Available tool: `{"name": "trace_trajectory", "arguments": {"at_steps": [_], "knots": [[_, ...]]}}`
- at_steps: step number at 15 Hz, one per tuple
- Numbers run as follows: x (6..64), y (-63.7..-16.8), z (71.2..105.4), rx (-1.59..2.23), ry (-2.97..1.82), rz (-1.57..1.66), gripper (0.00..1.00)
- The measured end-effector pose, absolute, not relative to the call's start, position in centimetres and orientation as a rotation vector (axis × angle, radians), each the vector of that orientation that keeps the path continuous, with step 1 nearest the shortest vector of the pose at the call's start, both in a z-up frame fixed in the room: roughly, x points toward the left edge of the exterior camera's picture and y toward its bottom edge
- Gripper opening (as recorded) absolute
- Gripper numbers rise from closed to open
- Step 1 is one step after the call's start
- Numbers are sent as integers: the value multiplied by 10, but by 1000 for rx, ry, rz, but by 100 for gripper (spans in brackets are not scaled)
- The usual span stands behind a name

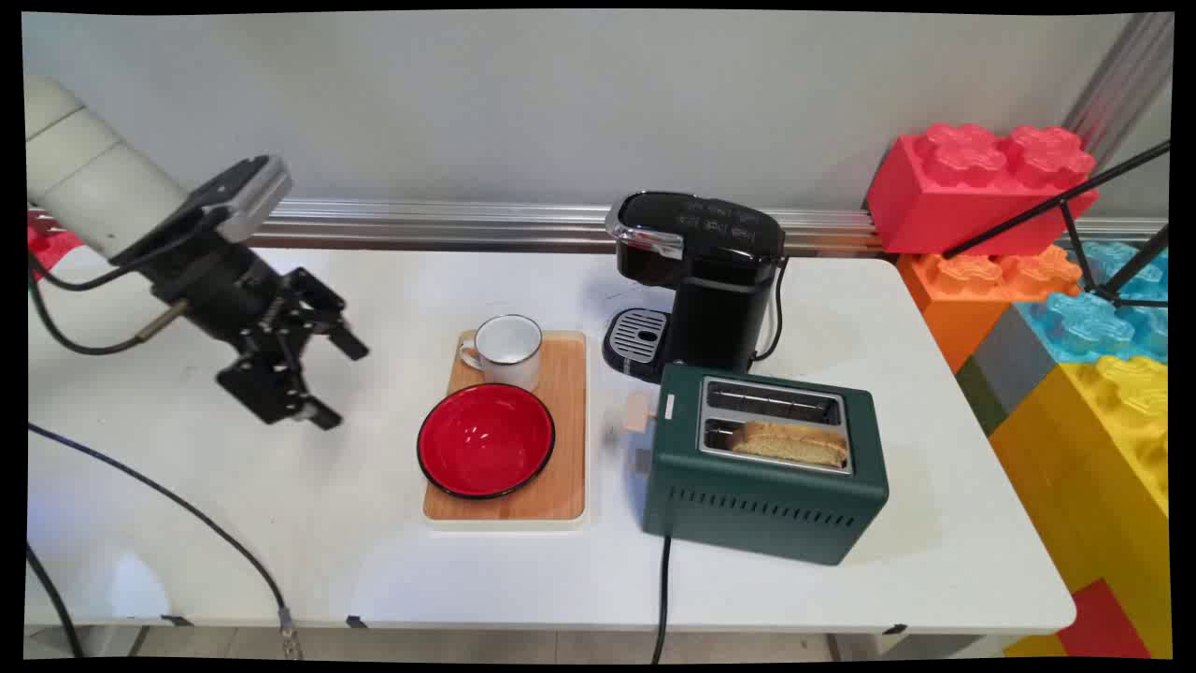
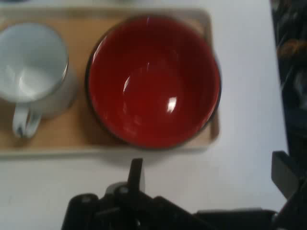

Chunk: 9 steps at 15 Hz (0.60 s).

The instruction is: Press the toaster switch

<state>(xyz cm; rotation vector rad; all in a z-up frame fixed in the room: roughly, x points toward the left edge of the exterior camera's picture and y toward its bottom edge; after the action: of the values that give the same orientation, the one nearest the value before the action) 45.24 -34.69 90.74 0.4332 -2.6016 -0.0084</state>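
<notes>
Claw (image 1: 332, 379) is spread wide, holding nothing, hanging above the counter (image 1: 280, 523). Straight ahead of it: red bowl (image 1: 486, 439) on a wooden tray (image 1: 565, 486), cup (image 1: 507, 350) beside the bowl on the same tray. Farther past the tray: toaster (image 1: 761, 491) with a bread slice (image 1: 790, 441) in one slot, coffee maker (image 1: 696, 280) behind it

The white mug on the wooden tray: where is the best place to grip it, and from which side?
Probably the rim of the mug, from above. It stands upright with its mouth open, and the claw is open. Choose the wall away from the red bowl, which sits close beside it on the tray.
</notes>
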Motion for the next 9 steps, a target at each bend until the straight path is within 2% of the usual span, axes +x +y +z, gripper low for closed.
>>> {"name": "trace_trajectory", "arguments": {"at_steps": [9], "knots": [[392, -360, 921, 429, -2384, 11, 100]]}}
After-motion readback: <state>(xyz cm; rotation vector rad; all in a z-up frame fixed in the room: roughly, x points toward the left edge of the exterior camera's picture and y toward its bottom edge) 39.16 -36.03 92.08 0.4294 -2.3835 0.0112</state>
